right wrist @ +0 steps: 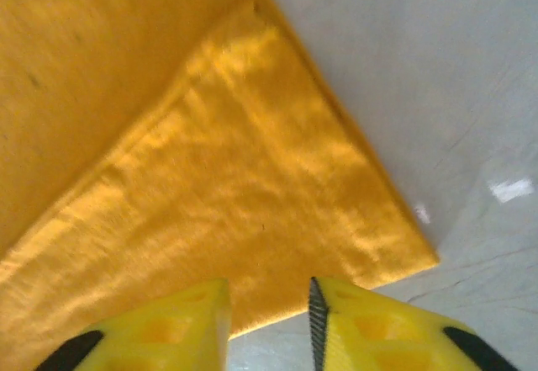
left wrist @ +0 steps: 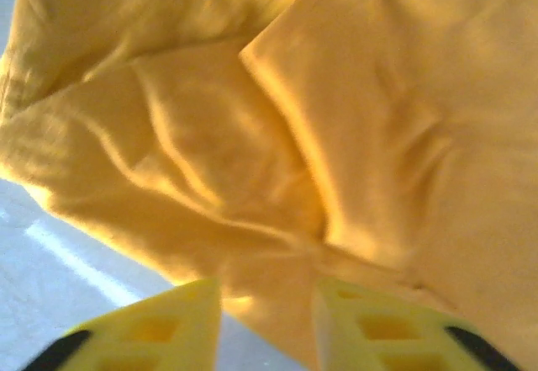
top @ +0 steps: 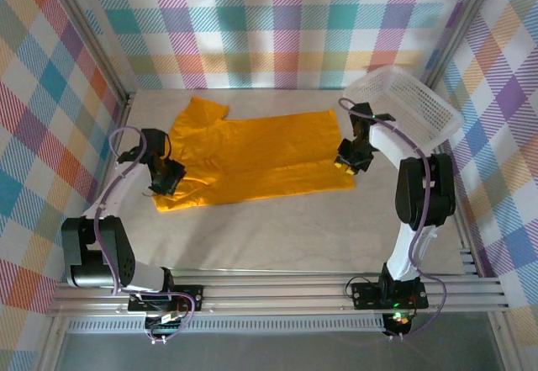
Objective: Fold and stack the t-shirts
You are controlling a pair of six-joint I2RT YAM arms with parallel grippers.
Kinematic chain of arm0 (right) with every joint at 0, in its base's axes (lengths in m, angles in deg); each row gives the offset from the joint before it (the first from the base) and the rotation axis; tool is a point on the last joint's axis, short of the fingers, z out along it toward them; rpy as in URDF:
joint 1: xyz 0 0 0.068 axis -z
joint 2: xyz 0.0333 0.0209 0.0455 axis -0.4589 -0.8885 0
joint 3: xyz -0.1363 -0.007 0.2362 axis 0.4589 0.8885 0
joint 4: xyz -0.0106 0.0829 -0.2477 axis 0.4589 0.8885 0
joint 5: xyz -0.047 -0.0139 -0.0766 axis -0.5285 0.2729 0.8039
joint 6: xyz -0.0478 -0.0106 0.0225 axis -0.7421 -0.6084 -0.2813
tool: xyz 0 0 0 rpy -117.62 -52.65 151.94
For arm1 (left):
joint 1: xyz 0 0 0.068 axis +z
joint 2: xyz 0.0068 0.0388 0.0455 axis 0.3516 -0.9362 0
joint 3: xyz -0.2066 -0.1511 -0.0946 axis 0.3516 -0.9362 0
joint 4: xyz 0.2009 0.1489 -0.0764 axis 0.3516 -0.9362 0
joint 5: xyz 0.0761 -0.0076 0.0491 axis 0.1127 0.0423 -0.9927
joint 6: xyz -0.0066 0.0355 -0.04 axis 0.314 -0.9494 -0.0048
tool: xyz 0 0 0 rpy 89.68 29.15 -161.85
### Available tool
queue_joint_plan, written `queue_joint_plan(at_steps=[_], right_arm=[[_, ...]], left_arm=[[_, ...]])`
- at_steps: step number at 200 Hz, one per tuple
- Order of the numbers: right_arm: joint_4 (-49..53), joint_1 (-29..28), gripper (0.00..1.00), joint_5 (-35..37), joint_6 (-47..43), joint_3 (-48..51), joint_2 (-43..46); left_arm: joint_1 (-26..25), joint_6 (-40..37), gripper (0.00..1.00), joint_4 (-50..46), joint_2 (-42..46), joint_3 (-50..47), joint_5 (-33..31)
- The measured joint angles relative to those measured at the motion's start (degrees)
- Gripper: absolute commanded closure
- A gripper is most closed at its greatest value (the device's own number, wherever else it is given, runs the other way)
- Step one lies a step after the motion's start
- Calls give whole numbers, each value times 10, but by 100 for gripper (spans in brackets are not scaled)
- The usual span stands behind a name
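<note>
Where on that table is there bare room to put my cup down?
The widest bare table lies between the t-shirt and the arm bases. A narrow strip runs behind the shirt, along the back wall. Crowded: the middle, under the shirt, and the far right corner, where the basket sits.

Robot lab test cell: plaid cloth walls on alu frame, L arm & R arm bolted to front rail.

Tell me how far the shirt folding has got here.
Done: the t-shirt lies flat on the table, and its near edge looks folded over once. In hand: nothing; the left gripper and right gripper hover open at its two ends. Left: the further folds and the stacking.
</note>
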Motion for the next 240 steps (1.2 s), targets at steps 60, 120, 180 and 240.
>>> queue_joint_plan(at_steps=[60, 120, 180, 240], right_arm=[[-27, -14, 83, -15, -31, -16, -78], [-50, -22, 81, -14, -26, 74, -30], [-32, -60, 70, -21, 14, 244, 108], [-85, -70, 56, -92, -20, 170, 188]], left_arm=[[16, 10, 80, 48, -124, -17, -7], [16, 10, 80, 54, -75, -87, -24], [16, 2, 63, -45, 90, -184, -32], [-62, -3, 59, -82, 41, 40, -51]])
